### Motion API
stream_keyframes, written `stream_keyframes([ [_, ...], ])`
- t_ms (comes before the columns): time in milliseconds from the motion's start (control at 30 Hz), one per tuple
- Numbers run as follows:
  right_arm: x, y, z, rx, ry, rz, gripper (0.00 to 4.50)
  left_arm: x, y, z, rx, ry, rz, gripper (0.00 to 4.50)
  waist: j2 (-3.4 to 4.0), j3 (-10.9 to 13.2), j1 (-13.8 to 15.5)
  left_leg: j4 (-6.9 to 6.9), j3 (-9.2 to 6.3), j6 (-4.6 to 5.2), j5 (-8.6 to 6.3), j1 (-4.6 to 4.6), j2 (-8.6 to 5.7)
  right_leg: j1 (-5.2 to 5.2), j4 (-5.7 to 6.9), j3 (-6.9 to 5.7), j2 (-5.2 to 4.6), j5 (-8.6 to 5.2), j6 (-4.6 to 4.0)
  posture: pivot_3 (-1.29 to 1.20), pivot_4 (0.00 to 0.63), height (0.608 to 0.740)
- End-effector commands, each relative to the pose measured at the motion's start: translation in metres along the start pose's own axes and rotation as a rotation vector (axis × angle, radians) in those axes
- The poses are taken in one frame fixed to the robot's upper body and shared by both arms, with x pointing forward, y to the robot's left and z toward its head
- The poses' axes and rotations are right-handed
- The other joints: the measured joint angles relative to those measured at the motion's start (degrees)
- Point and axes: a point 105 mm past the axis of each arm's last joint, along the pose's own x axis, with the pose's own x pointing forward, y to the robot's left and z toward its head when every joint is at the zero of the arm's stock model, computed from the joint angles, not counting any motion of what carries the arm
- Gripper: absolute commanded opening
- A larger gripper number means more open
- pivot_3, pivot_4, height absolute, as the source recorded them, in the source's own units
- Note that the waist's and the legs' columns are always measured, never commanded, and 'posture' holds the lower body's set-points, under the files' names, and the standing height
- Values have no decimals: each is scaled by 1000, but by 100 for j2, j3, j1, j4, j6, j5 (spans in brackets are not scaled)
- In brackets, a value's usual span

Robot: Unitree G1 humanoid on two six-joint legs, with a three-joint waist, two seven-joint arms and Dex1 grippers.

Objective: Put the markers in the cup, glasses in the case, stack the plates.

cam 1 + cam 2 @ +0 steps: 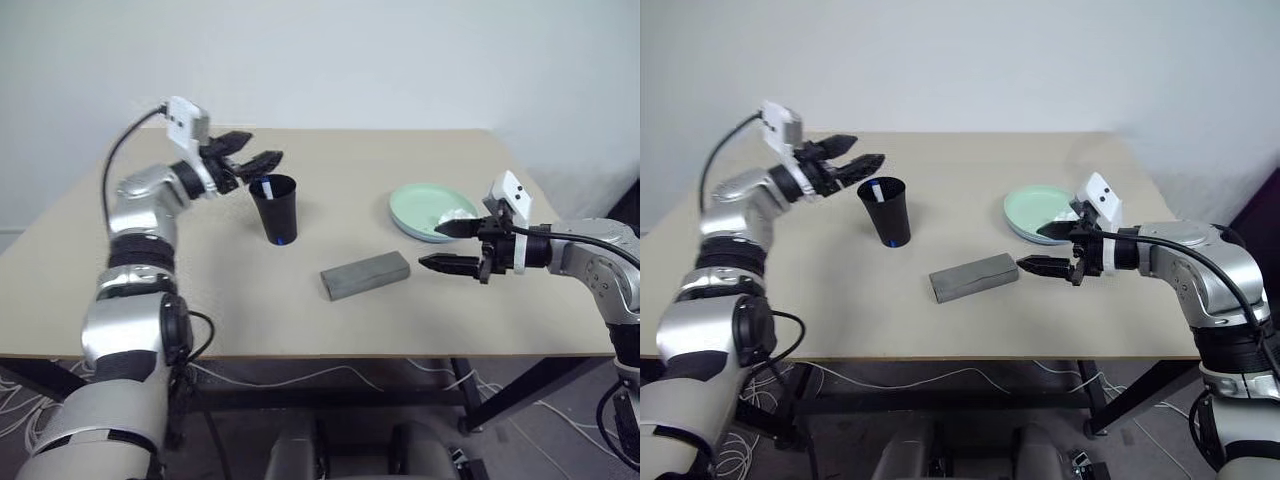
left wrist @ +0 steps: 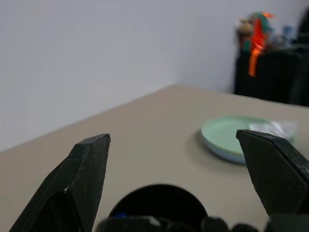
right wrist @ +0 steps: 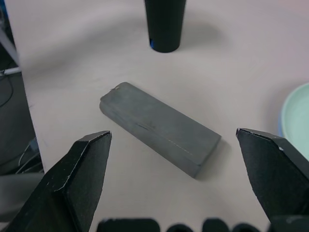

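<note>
**Marker in the cup, both grippers free**

The left gripper hung just above the rim of the cup, at about 11 o'clock from it, jaws spread wide and holding nothing. A white marker with blue on it stood inside the cup, its tip showing over the rim. The right gripper hovered with jaws equally wide and empty, just at 3 o'clock of the case and at 6 o'clock of the plates.

The case lay shut at the worktop's centre, at 4 o'clock from the cup. It looked rigid and light, likely smooth; a hold across its narrow sides would suit it best. The cup seemed light and tall, so easy to tip; the plates were thin plastic, best pinched at the rim.

The left wrist view showed the green plate resting on a bluish one, with something clear and crumpled on top; whether that was the glasses I could not tell. The right wrist view showed the case's lid seam and a blue patch at the cup's base.
</note>
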Motion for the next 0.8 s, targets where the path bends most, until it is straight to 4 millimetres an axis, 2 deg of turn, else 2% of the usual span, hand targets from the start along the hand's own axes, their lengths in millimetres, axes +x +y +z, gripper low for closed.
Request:
stream_keyframes([
  [33,-8,-7,18,-38,-63,-32,4500,-27,-9,4,26,35,-41,4441,1,0,-38,-2,-3,-1,0,5,3,0,2,4,1,0,0,0,0,639],
  [133,-10,-12,18,-35,-68,-48,4500,-43,-18,4,-1,39,-29,4441,-1,0,-24,2,-3,-7,5,6,4,2,5,0,1,1,-1,0,0,639],
  [300,-20,-22,13,-25,-79,-96,4500,-59,-35,-1,-25,42,23,4441,-1,0,8,1,-5,-22,4,6,-5,6,1,1,-2,0,0,0,0,639],
  [400,-26,-28,6,-12,-78,-126,4500,-69,-44,-10,-52,57,56,4441,-1,0,-1,-2,-4,-18,5,13,-6,9,1,9,-5,2,-2,0,0,639],
  [533,-26,-28,0,5,-85,-135,4500,-84,-55,-32,-109,100,103,4441,-1,0,-4,-16,1,-8,11,41,-3,26,0,13,-2,-5,11,0,0,639],
  [800,-18,-24,-4,42,-113,-142,4500,-87,-63,-58,-208,98,165,4441,-2,1,17,-25,-5,-23,-4,66,5,51,7,-15,-4,-7,13,0,0,639],
])
